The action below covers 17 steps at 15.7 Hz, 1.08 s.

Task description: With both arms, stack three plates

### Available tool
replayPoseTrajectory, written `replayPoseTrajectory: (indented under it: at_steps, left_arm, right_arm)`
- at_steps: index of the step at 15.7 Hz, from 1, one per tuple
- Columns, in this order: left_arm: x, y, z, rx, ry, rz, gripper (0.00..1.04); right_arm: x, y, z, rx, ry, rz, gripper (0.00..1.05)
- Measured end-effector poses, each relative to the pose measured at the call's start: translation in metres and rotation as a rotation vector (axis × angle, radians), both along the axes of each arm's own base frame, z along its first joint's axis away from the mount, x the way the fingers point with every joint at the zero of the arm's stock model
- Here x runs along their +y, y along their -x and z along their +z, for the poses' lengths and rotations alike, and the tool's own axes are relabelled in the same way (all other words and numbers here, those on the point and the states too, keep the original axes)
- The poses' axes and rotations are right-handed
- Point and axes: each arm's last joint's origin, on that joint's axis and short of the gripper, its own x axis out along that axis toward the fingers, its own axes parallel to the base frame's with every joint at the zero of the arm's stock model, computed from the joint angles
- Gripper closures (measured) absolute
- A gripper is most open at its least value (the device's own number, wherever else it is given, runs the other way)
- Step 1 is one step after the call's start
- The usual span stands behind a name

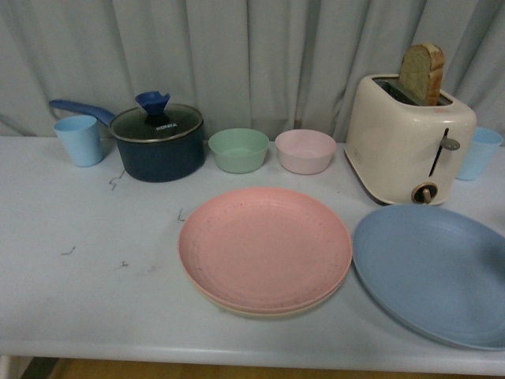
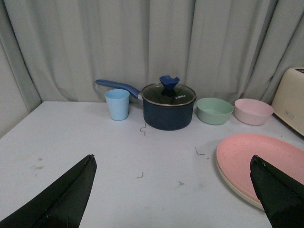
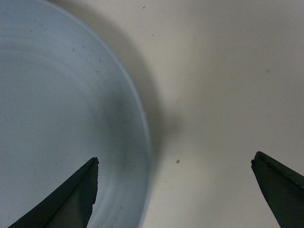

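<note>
The pink plate point(image 1: 264, 246) lies on top of the beige plate point(image 1: 260, 310) at the middle of the table; only the beige rim shows beneath it. To their right the blue plate point(image 1: 438, 268) lies flat by itself, cut off by the picture's edge. Neither arm shows in the front view. My left gripper point(image 2: 173, 164) is open above bare table, the pink plate point(image 2: 266, 161) beside one fingertip. My right gripper point(image 3: 175, 161) is open right above the blue plate's point(image 3: 61, 118) rim, one finger over the plate, the other over the table.
Along the back stand a light blue cup point(image 1: 79, 140), a dark blue lidded saucepan point(image 1: 156, 140), a green bowl point(image 1: 238, 149), a pink bowl point(image 1: 305, 150), a cream toaster point(image 1: 408, 138) holding bread, and another blue cup point(image 1: 478, 152). The table's front edge point(image 1: 237, 359) is near.
</note>
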Motion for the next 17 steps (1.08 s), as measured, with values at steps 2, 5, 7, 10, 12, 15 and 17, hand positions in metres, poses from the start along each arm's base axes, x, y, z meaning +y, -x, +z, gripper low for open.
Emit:
replayPoseTrajectory:
  at_steps: [2, 5, 7, 10, 12, 15, 17]
  left_arm:
    - [0.000, 0.000, 0.000, 0.000, 0.000, 0.000, 0.07]
    - [0.000, 0.000, 0.000, 0.000, 0.000, 0.000, 0.07]
    - [0.000, 0.000, 0.000, 0.000, 0.000, 0.000, 0.07]
    - [0.000, 0.000, 0.000, 0.000, 0.000, 0.000, 0.07]
    - [0.000, 0.000, 0.000, 0.000, 0.000, 0.000, 0.07]
    - [0.000, 0.000, 0.000, 0.000, 0.000, 0.000, 0.07]
    - [0.000, 0.000, 0.000, 0.000, 0.000, 0.000, 0.07]
  right_arm:
    - [0.009, -0.011, -0.012, 0.019, -0.007, 0.023, 0.06]
    - [0.011, -0.019, -0.031, 0.070, -0.010, 0.005, 0.34]
    - [0.011, -0.020, -0.031, 0.067, -0.014, -0.004, 0.59]
    - [0.007, -0.019, -0.029, 0.051, -0.031, -0.015, 0.87]
    - [0.001, -0.007, -0.023, 0.033, -0.084, -0.025, 1.00]
    - [-0.002, 0.015, -0.013, 0.018, -0.103, -0.035, 1.01]
    - [-0.009, 0.037, 0.006, -0.007, -0.107, -0.059, 1.01]
